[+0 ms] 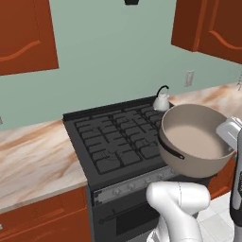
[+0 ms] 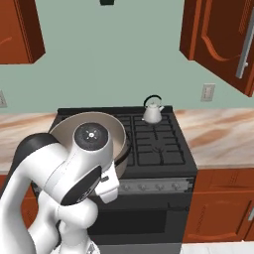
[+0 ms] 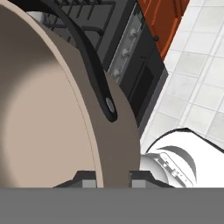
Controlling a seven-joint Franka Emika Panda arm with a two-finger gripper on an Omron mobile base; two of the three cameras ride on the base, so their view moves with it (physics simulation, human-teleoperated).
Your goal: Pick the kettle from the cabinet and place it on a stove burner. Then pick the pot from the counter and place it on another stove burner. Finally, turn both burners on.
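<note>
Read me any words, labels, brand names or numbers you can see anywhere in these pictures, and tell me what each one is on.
None: no text can be read anywhere.
The stove knobs show no legible markings; too small to tell.
The pot, the kettle, the wall outlet and the cabinet carry no lettering.

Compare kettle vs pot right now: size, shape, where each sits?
The kettle is small, cone-shaped and silvery-white; the pot is wide, round, grey-beige and far bigger. The kettle stands upright on a rear stove burner; the pot hangs tilted above the range's front edge, its rim pinched in the gripper. The kettle has one thin arched top handle; the pot has side loop handles. Both have black handles.
</note>
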